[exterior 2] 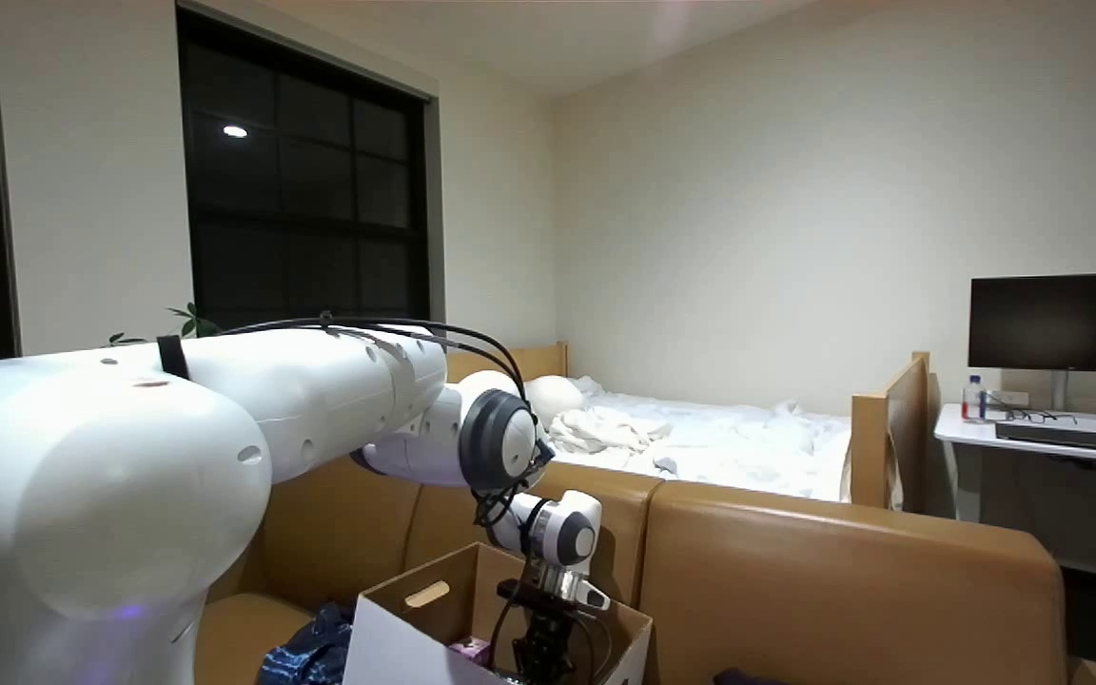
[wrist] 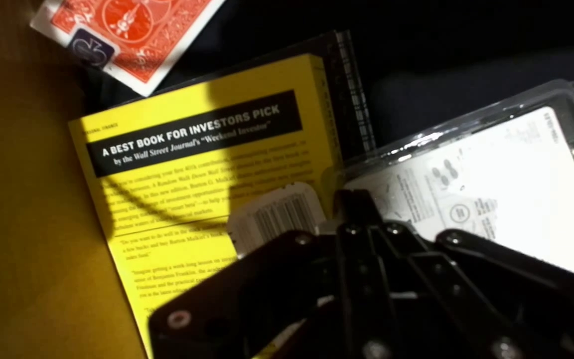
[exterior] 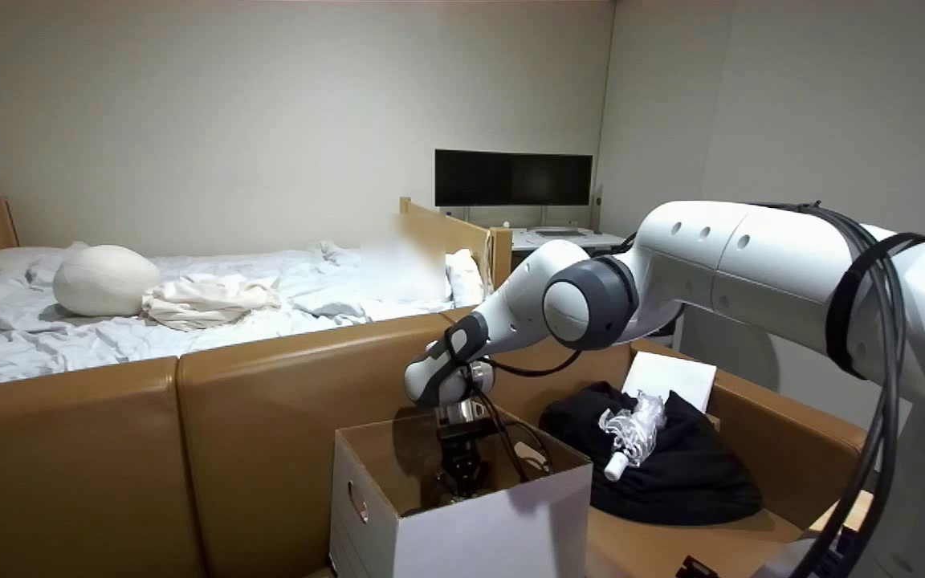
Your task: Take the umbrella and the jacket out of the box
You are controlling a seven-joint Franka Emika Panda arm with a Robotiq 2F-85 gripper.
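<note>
"What is the box (exterior: 503,530) holding right now?"

"Quite a jumble. In the wrist view, a yellow book (wrist: 187,199) is lying flat just beside the box's brown side, with a dark item (wrist: 356,97) peeking out from under its edge. A red card pack (wrist: 135,35) is sitting at its top end, and a clear plastic package (wrist: 501,179), white and printed within, is lying to its right."

"And the barcoded tab (wrist: 282,212)?"

"That's overlapping the book's cover."

"What is the gripper (wrist: 353,199) doing?"

"Hanging down inside the box, its fingers standing pressed together right by the package's corner. It's dim there, so I can't tell whether anything thin is sitting between the tips."

"Where are the jacket (exterior: 671,486) and the umbrella (exterior: 636,433) lying?"

"Both are resting outside. In an exterior view, the jacket is lying on the sofa seat (exterior: 639,550) beside the box, and the umbrella is resting on top of it, in crinkled clear plastic, its white handle pointing down the slope of cloth."
</note>
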